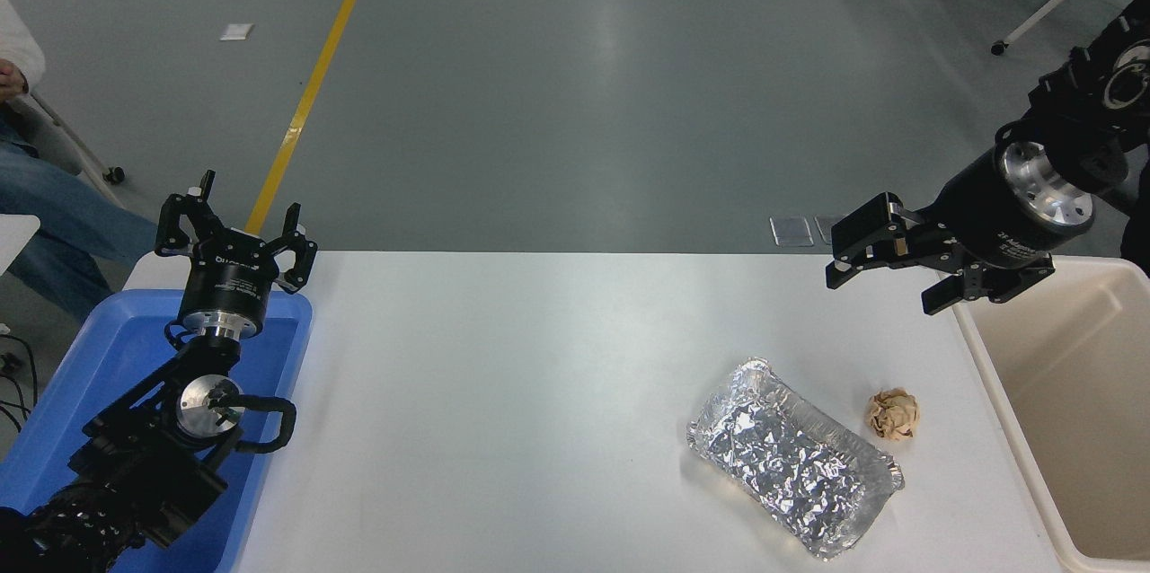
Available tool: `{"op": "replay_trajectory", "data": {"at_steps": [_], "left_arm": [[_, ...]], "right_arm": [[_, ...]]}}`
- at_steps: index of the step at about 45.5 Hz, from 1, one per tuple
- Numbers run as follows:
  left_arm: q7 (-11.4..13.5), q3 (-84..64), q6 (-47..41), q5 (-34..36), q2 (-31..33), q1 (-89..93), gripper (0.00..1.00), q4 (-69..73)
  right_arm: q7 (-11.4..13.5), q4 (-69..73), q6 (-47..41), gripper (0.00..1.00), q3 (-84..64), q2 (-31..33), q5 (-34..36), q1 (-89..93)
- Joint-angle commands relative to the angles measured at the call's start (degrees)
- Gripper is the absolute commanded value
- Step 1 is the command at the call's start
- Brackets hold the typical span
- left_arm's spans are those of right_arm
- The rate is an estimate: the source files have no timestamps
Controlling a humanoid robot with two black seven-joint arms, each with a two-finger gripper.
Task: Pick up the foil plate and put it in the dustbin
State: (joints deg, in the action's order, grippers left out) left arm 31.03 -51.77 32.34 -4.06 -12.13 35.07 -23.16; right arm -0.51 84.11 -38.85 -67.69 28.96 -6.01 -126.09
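Two black robot arms reached over a white table (503, 393). With the foil plate (792, 459) as the landmark: this shiny, crinkled silver tray lay flat on the table, set at a slant, untouched. Just beyond its far right corner sat a small crumpled brown paper ball (892, 414), apart from it. Further to its right, at the table's edge, stood the cream dustbin (997, 393), open at the top. Above and beyond the plate, well apart from it, hovered the right gripper (885, 286), its fingers spread wide and holding nothing. Far to the plate's left, the left gripper (238, 236) sat parked over a blue tub (121, 348), fingers also spread and empty. A person in jeans (54, 223) sat beyond that, off the table's far left corner.

The plate looked very light, thin and easily crushed or bent, and its surface probably slippery. The raised rim seemed the best place to pinch, likely along a long side and gently.
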Motion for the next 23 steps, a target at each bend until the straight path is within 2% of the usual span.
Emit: {"op": "replay_trajectory", "data": {"at_steps": [1,23], "left_arm": [[0.0,0.0,0.0,0.0,0.0,0.0,0.99,0.0],[0.0,0.0,0.0,0.0,0.0,0.0,0.99,0.0]], "right_arm": [[0.0,0.0,0.0,1.00,0.0,-0.1,0.0,0.0],[0.0,-0.1,0.0,1.00,0.5,-3.4,0.6,0.2]]}}
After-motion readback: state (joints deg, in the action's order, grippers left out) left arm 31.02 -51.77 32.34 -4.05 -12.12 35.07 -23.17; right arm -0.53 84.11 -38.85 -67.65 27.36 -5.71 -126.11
